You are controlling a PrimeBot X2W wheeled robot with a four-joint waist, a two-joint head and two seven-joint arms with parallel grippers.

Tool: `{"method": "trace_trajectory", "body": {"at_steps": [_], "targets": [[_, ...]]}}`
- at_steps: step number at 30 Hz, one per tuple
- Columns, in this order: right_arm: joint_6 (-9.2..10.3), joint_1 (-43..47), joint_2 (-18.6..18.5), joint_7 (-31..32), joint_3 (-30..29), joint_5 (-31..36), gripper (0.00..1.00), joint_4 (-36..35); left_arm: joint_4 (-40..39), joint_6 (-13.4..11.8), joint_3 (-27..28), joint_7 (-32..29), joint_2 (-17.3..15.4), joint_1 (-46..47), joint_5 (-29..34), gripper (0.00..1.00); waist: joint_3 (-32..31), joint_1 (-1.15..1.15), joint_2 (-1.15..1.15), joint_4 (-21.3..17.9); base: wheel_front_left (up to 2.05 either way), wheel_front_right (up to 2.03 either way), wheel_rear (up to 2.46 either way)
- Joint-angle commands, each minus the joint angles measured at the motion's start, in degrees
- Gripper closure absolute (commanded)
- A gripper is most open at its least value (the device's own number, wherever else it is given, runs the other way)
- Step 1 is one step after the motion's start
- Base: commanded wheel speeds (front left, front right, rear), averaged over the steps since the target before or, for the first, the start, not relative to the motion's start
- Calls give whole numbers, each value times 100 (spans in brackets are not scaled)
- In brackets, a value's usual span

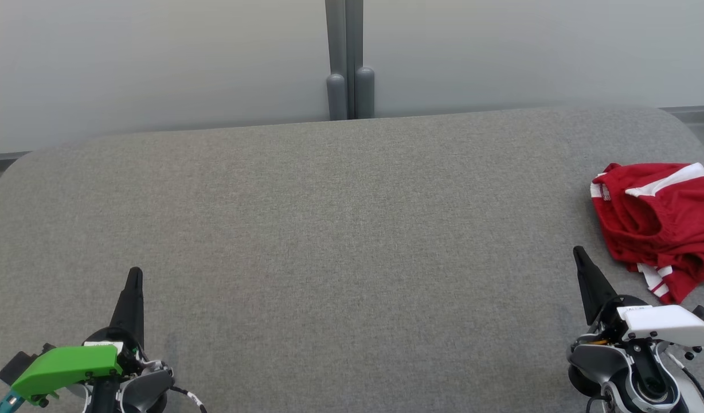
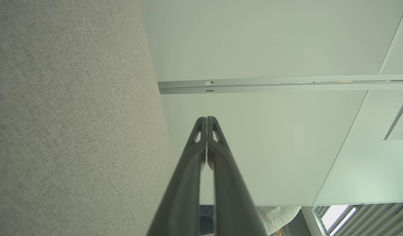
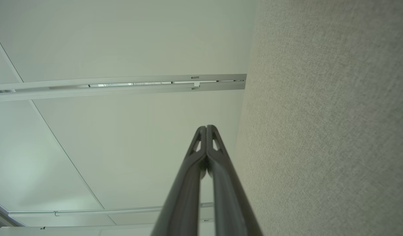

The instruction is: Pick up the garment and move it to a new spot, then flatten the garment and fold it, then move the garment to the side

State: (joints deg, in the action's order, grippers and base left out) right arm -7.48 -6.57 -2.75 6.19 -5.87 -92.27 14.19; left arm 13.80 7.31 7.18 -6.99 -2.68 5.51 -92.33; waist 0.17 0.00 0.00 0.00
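Note:
A red garment with white stripes [image 1: 658, 226] lies crumpled at the right edge of the grey felt table [image 1: 340, 229], partly cut off by the head view's border. My right gripper [image 1: 578, 253] is at the lower right, its tip just left of the garment's near edge and apart from it. In the right wrist view its fingertips [image 3: 206, 127] meet, shut on nothing. My left gripper [image 1: 135, 272] rests at the lower left, far from the garment. The left wrist view has its fingers [image 2: 207, 118] pressed together, empty.
A pale wall runs behind the table with a grey post [image 1: 345, 57] at its middle. The table's far corners are rounded. A wide stretch of bare grey felt lies between my two grippers.

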Motion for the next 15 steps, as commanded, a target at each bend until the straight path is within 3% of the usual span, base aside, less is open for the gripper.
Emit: {"method": "trace_trajectory", "body": {"at_steps": [1,15], "targets": [[-2,47,-24,12,-7,-40,100,-27,-16,38,12,-8,-38,86,-11,100,0,0,0,0,0,0,0],[-2,46,-24,12,-7,-40,100,-27,-16,38,11,-8,-38,86,-11,100,0,0,0,0,0,0,0]]}}
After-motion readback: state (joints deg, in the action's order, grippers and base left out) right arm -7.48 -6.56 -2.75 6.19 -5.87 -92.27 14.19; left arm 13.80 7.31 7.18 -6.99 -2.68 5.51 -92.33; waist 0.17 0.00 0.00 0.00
